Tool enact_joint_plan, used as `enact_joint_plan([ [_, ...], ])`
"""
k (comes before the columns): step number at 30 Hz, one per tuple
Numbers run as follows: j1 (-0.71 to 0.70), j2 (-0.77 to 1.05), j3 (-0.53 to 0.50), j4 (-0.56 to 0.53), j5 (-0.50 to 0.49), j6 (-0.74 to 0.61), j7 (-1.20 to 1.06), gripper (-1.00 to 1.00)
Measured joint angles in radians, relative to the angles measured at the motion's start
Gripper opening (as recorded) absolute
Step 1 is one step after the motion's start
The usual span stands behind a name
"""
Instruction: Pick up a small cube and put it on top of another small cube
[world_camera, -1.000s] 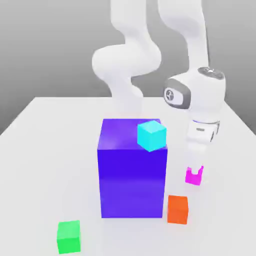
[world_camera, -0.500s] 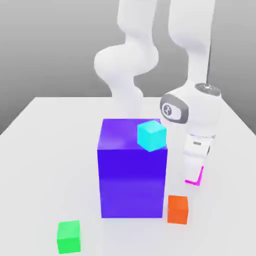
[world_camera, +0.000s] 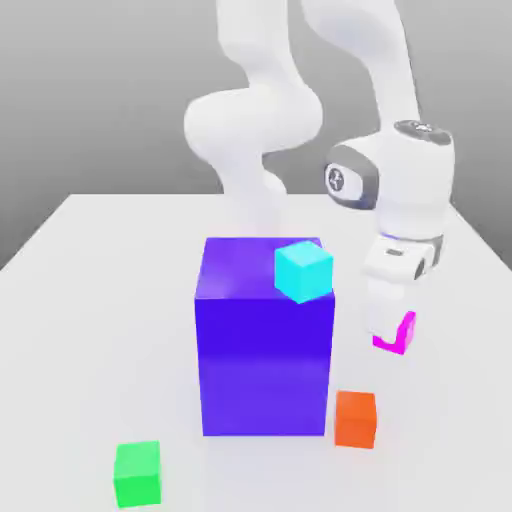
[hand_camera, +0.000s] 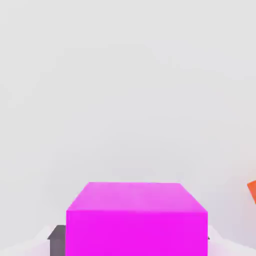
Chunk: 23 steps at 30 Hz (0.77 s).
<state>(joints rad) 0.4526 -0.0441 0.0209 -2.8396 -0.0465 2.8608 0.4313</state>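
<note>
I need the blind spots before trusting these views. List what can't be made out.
- Pink cube: in the exterior view the gripper covers most of it.
- Pink cube's lower part: cut off by the hand view's edge.
- Orange cube: just a corner, cut by the hand view's edge.
- Table behind the blue block: hidden in the exterior view.
</note>
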Motion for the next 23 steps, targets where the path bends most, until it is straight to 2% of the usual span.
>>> enact_joint_plan([
  [5,-0.165,0.049,-0.1,0.177,-0.037,-0.071,-0.018,-1.0],
  [12,-0.453,0.159,-0.252,0.365,0.061,-0.229,-0.146,-1.0],
  [14,-0.486,0.175,-0.264,0.373,0.096,-0.256,-0.192,-1.0],
  [19,-0.524,0.316,-0.224,0.383,0.181,-0.139,-0.271,-1.0],
  [20,-0.53,0.339,-0.216,0.384,0.192,-0.119,-0.279,1.0],
  [23,-0.531,0.339,-0.216,0.384,0.192,-0.119,-0.279,1.0],
])
